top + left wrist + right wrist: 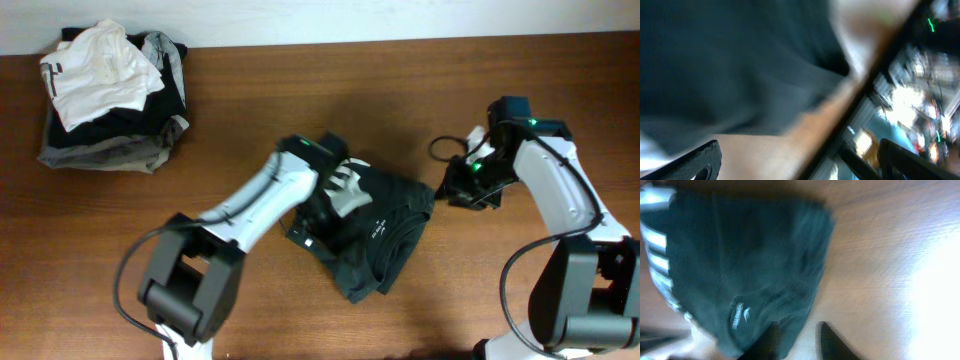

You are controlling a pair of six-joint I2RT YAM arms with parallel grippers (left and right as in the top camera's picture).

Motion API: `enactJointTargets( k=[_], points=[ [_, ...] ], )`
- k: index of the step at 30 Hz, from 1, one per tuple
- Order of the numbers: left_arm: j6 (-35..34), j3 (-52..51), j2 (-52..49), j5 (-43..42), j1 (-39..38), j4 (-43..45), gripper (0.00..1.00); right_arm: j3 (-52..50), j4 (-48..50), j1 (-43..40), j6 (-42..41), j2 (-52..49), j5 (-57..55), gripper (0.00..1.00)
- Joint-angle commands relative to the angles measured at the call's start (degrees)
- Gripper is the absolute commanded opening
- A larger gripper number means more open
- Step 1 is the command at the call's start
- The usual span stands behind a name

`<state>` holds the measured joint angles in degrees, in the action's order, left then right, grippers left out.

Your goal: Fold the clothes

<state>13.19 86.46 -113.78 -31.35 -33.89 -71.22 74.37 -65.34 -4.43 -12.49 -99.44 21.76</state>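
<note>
Dark garment [385, 240] lies bunched mid-worktop [300, 90], white stripes showing near its top; the left claw [325, 205] moves through the air above it, fingers spread wide in the blurred wrist view; the right claw [462, 185] hovers just beside the garment's right edge, fingers apart, bare wood between them; a heap of clothes [110, 100] waits far left, well apart.

Motion smears the left wrist view: the garment [730, 60] is a dark blur and everything past the worktop [825, 120] edge is unreadable. The left gripper [800, 145] and right gripper [798, 327] show only finger stubs cropped at the bottom edges. The garment's logo [739, 315] is too soft to read in the right wrist view.
</note>
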Motion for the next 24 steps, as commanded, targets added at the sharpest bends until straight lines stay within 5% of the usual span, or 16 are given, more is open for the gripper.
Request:
enactJointTargets(
  k=[1,5,13,24],
  points=[
    [-14.25,1.36,2.03,8.87,8.41,4.2,0.99,0.59,-1.99,5.31,1.55,2.71,3.54,0.16],
    [-17.14,1.33,2.03,8.87,14.03,7.32,0.99,-3.39,2.69,11.85,0.87,2.64,5.7,0.06],
    [-17.07,1.33,1.99,8.87,14.51,11.26,0.98,-18.95,19.58,14.84,-4.81,1.84,5.9,0.12],
    [-17.05,1.33,1.99,10.21,14.56,11.76,0.99,-21.31,9.97,10.29,-6.93,-0.09,-7.72,0.04]
  ],
)
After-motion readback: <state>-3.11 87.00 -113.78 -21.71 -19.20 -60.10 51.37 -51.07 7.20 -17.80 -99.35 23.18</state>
